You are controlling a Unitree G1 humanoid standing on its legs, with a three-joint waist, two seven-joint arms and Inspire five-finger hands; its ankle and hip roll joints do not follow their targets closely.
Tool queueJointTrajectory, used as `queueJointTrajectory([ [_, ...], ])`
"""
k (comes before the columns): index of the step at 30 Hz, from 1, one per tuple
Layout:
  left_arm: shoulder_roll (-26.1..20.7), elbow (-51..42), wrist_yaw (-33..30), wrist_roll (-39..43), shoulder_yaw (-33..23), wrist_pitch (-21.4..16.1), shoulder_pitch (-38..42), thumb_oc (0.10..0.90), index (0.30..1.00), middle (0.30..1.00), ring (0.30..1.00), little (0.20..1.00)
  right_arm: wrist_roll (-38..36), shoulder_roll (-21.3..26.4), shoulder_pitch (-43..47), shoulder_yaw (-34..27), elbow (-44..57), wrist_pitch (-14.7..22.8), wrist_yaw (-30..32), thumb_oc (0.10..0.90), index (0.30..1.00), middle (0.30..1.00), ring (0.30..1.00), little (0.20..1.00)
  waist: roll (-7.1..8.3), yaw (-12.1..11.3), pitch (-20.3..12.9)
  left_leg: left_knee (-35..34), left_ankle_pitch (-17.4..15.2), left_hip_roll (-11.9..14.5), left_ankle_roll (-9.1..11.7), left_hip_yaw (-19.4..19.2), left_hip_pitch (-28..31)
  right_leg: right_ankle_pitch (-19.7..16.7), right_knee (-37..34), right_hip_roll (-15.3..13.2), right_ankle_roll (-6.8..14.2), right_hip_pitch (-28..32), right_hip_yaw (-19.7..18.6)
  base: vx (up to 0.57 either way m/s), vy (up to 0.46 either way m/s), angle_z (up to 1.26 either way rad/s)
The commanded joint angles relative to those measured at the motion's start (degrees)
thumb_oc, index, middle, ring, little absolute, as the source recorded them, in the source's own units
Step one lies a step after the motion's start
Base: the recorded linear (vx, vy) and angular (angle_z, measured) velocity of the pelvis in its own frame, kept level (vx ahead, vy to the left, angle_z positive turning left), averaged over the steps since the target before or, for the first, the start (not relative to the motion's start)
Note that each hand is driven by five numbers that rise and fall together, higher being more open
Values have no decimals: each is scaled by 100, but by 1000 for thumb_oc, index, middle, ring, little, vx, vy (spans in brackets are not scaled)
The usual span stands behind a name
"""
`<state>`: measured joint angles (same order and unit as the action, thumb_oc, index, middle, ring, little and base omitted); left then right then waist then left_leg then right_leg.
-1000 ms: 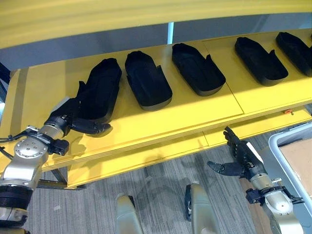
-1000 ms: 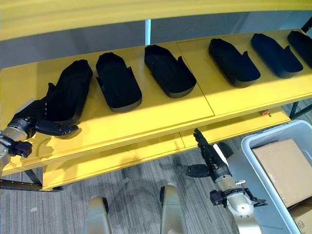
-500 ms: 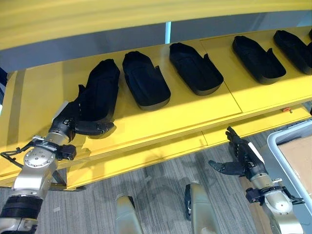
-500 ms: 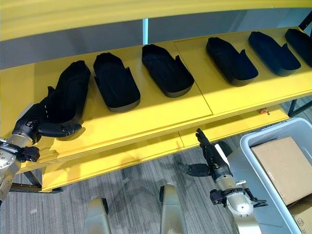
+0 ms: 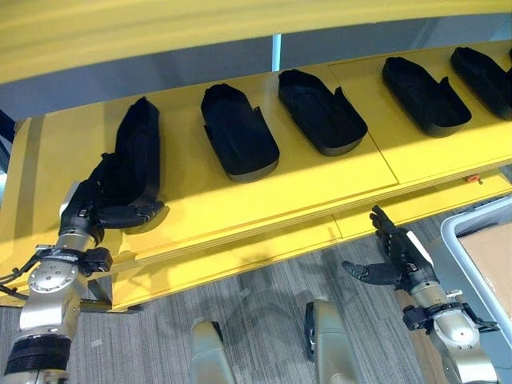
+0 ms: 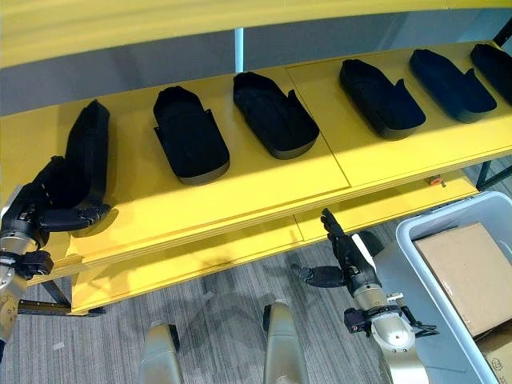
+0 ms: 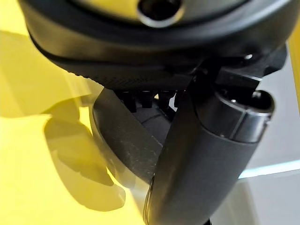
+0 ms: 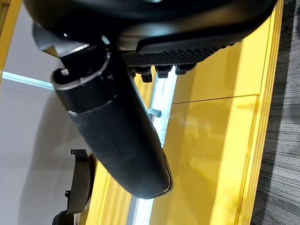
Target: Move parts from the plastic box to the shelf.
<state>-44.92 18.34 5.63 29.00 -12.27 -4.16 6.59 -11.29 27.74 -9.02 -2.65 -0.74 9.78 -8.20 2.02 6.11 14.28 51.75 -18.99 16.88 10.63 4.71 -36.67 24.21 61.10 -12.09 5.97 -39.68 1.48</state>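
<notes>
Yellow shelf (image 5: 264,192) boards run across the view, with grey carpet floor (image 5: 256,320) below them. Black parts lie in a row on the shelf.

At the far left, the open left hand (image 5: 100,204) is against the near end of the leftmost black part (image 5: 138,156). Its fingers (image 5: 92,180) are on one side of the part and its thumb is straight across the end, but it is not clamped on the part. One second ago this part lay flat and wide, leaning toward the next part. Now it is tipped up on its side, looks thin, and sits farther left. The gap between it and the second part (image 5: 238,132) has grown wide. The left arm has swung to the left with it.

Next come the third part (image 5: 322,112), the fourth part (image 5: 424,84) and the fifth part (image 5: 484,72). These have not moved on the shelf.

Lower right, the right hand (image 5: 398,260) hangs in front of the shelf edge, over the floor. Its fingers are apart and straight, and it holds nothing. It is in about the same spot as before.

At the far right is the grey plastic box (image 6: 416,232) with a brown cardboard box (image 6: 464,272) inside.
</notes>
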Motion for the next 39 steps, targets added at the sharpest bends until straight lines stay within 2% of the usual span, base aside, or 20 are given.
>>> queueJointTrajectory([
  [1,109,460,-212,216,-128,10,-240,900,1000,1000,1000,1000,-59,270,385,-259,485,500,94,900,1000,1000,1000,1000,70,-15,-174,201,213,-157,-529,-87,-245,-324,-563,-50,-36,322,-215,0,0,0],
  [9,242,367,-268,170,-161,-26,-301,900,1000,1000,1000,1000,-75,310,418,-270,477,513,85,900,1000,1000,1000,1000,77,-24,-174,202,212,-167,-535,-80,-267,-324,-572,-43,-49,309,-213,0,0,0],
  [13,0,1,-175,-756,-157,30,-229,900,1000,1000,1000,1000,-86,341,420,-297,456,483,-31,900,1000,1000,1000,1000,94,-25,-192,197,194,-160,-532,-79,-262,-316,-579,-40,-46,324,-209,0,0,0],
  [16,-346,-420,-66,-2062,-264,57,-103,900,1000,1000,1000,1000,-96,356,367,-367,435,443,-152,900,1000,1000,1000,1000,107,-24,-216,219,162,-171,-526,-76,-263,-282,-552,-45,-49,316,-215,0,0,0],
  [17,-345,-421,-66,-2063,-265,58,-104,900,1000,1000,1000,1000,-96,356,367,-367,435,443,-152,900,1000,1000,1000,1000,108,-24,-216,219,162,-171,-526,-77,-263,-282,-552,-45,-49,316,-216,0,0,0],
  [18,-750,-856,-95,-3383,-341,59,56,900,1000,1000,1000,1000,-111,377,325,-395,431,411,-267,900,1000,1000,1000,1000,129,-25,-242,227,134,-174,-516,-74,-256,-258,-544,-45,-44,323,-216,0,0,0],
  [19,-750,-858,-95,-3383,-342,60,55,900,1000,1000,1000,1000,-111,377,325,-395,431,411,-268,900,1000,1000,1000,1000,130,-26,-241,227,134,-174,-516,-75,-255,-258,-543,-45,-44,323,-217,31,-18,-2],
  [20,-1007,-1152,-105,-4176,-401,55,210,900,1000,1000,1000,1000,-131,423,298,-421,449,359,-409,900,1000,1000,1000,1000,148,-24,-267,237,107,-162,-511,-79,-256,-239,-546,-48,-36,314,-220,0,0,0],
  [21,-1144,-1245,-114,-4533,-399,19,337,900,1000,1000,1000,1000,-133,451,295,-397,441,342,-464,900,1000,1000,1000,1000,153,-11,-276,237,96,-154,-506,-79,-253,-231,-543,-46,-35,306,-224,0,0,0],
  [23,-1374,-1442,-283,-5334,-269,-69,668,900,1000,1000,1000,1000,-126,502,308,-295,441,330,-552,900,1000,1000,1000,1000,160,25,-287,238,81,-144,-504,-79,-248,-217,-529,-42,-35,287,-242,0,0,0],
  [24,-1373,-1426,-293,-5348,-237,-69,705,900,1000,1000,1000,1000,-125,496,310,-306,436,332,-552,900,1000,1000,1000,1000,163,14,-283,240,81,-146,-504,-79,-250,-214,-525,-44,-35,284,-242,0,0,0],
  [28,-1788,-1363,-592,-6679,281,-69,1504,900,1000,1000,1000,1000,-99,651,362,-123,444,320,-616,900,1000,1000,1000,1000,165,94,-300,231,75,-117,-495,-101,-259,-199,-506,-20,-24,243,-263,0,0,0],
  [34,-1981,-1047,-608,-6911,631,26,2080,900,1000,1000,1000,1000,-106,694,326,-80,498,333,-610,900,1000,1000,1000,1000,147,124,-308,239,83,-109,-491,-94,-289,-202,-503,-8,-23,213,-272,0,0,0],
  [39,-2020,-890,-385,-6622,543,35,2027,900,1000,1000,1000,1000,-140,641,239,-110,520,319,-637,900,1000,1000,1000,1000,143,116,-329,231,96,-108,-490,-91,-299,-206,-514,-8,-19,202,-271,0,0,0],
])
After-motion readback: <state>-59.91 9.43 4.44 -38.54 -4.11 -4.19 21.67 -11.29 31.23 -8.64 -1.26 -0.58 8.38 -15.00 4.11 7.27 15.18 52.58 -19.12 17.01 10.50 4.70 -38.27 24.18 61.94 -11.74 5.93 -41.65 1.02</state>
